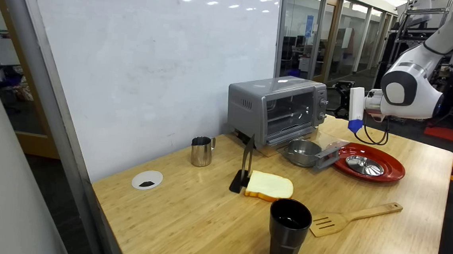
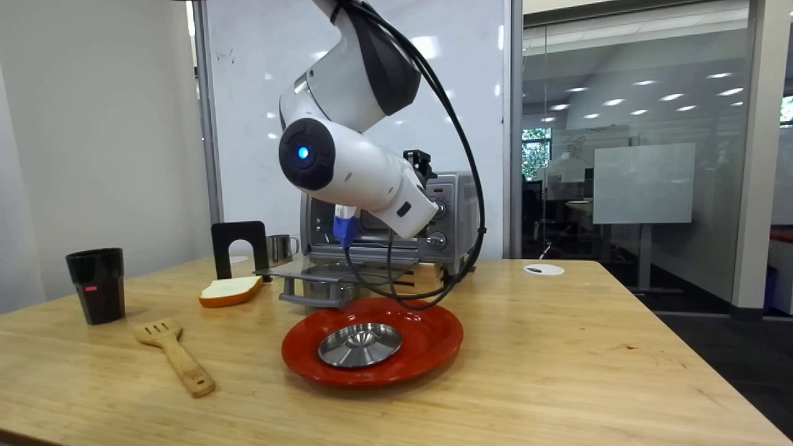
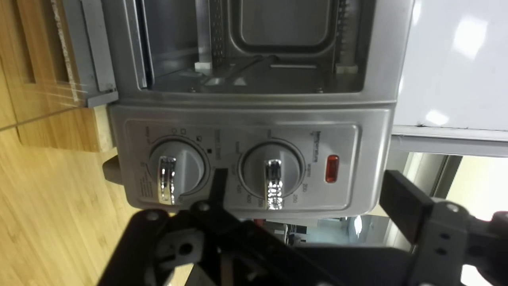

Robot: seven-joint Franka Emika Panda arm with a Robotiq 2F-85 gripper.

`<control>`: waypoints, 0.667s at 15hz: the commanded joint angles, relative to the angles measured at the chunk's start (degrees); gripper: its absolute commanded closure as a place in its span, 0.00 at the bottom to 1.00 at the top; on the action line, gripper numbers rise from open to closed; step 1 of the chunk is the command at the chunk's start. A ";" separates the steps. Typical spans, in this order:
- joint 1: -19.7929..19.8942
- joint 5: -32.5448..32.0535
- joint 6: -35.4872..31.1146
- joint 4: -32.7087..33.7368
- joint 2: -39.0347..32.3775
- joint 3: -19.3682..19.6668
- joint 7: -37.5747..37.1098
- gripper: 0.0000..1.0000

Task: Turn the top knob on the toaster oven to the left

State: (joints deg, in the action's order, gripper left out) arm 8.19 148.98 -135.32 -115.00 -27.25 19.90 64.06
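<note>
The silver-grey toaster oven point(image 1: 247, 118) stands at the back of the table against the whiteboard. In the wrist view it lies turned sideways, its upper end to the right. Its top knob point(image 3: 254, 171), marked temperature, has a shiny silver ridge. The lower knob point(image 3: 190, 167) is to the left there. My gripper point(image 3: 306, 178) is open, one finger point(image 3: 219, 184) between the two knobs and the other beyond the oven's top edge. The top knob lies in line with the gap, apparently untouched. In an exterior view the gripper point(image 1: 332, 99) faces the control panel; elsewhere the arm partly hides it.
The oven's glass door hangs lowered, its handle point(image 2: 316, 297) over a steel pan point(image 1: 303, 152). In front are a red plate point(image 2: 433, 347) with a steel lid point(image 2: 359, 345), a wooden spatula point(image 1: 333, 222), bread point(image 1: 270, 185), a black cup point(image 1: 288, 235) and a steel pitcher point(image 1: 201, 152).
</note>
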 commanded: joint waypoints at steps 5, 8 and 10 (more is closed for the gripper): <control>0.35 -0.17 -1.52 2.34 -1.45 -0.25 -0.38 0.62; 0.27 -0.19 -2.04 2.31 -1.61 -0.24 -0.42 0.84; 0.25 -0.20 -2.20 2.30 -1.89 -0.18 -0.43 0.98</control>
State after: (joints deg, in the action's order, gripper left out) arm 8.18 148.97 -136.15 -114.29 -28.41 19.88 64.06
